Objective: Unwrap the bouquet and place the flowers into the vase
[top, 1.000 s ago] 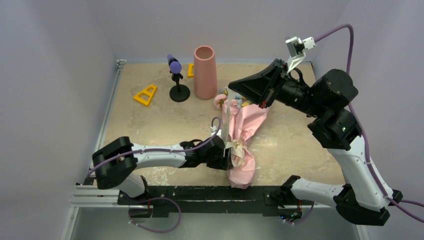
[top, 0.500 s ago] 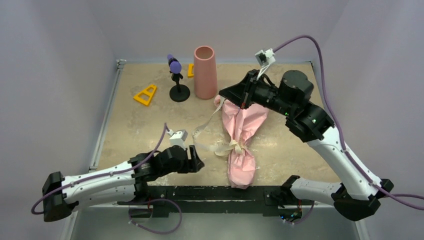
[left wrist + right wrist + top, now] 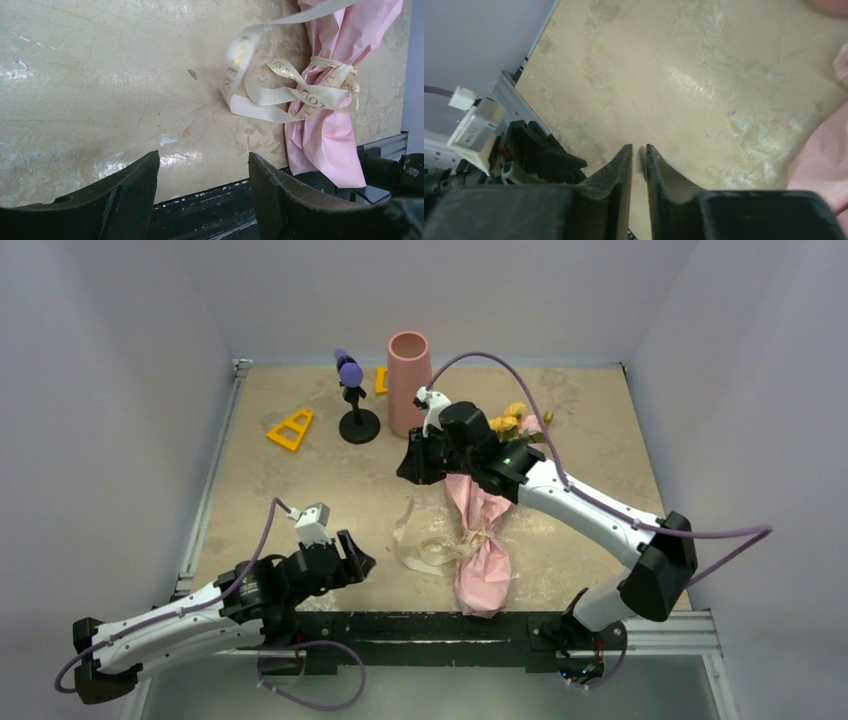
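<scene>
The bouquet [image 3: 484, 540] lies on the table [image 3: 300, 490] near the front edge. The ribbon [image 3: 260, 109] is looped around its pink wrap, with loose ends curled beside it. The right arm hides its upper part; only some yellow and pink flowers [image 3: 515, 422] show behind it. The vase [image 3: 410, 380] stands upright further back. The left gripper [image 3: 352, 558] is wide open and empty. The right gripper [image 3: 639, 160] is almost closed, holding nothing
</scene>
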Robot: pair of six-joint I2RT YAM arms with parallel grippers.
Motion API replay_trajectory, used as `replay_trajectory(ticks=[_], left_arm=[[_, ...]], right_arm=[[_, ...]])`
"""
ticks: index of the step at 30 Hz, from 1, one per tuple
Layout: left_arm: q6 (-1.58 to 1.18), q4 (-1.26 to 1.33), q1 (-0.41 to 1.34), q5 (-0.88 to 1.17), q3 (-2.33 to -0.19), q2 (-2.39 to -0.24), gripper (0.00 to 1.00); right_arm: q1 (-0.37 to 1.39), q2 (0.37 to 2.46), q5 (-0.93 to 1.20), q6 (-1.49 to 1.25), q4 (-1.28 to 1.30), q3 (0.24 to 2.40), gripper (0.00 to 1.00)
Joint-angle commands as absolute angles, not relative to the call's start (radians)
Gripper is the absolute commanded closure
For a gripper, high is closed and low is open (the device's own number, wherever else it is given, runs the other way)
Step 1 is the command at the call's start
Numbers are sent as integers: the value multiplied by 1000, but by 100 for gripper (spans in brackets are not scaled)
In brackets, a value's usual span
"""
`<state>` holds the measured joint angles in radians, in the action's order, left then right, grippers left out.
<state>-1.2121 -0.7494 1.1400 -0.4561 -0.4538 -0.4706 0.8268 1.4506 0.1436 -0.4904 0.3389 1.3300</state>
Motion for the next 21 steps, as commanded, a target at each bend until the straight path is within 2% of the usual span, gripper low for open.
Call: replay_trajectory(ticks=[1, 2, 4, 7, 11, 14, 18, 21], left_arm=[[-1207, -745, 1138, -506, -469, -455, 31], [-1205, -740, 1138, -507, -469, -459, 31], [-1198, -728, 1138, -506, -468, -470, 31], [-1182, -700, 1138, -499, -469, -494, 29], [-1163, -669, 1138, -494, -477, -515, 28], [-1157, -640, 1138, -489, -471, -525, 30], [-1152, -587, 1138, -467, -457, -559, 32], [-1133, -519, 1138, -423, -447, -606, 32]], right_arm=[[869, 1500, 113, -431, 389, 1355, 66], [874, 1500, 107, -426, 401, 1357, 54], [879, 1482, 87, -420, 427, 1357, 38], [879, 1420, 28, -416, 463, 1353, 30], [877, 1294, -150, -419, 538, 1297, 30], [865, 1173, -251, -461, 539, 1159, 37], [844, 1067, -263, -545, 526, 957, 54], [844, 995, -257, -615, 507, 831, 53]])
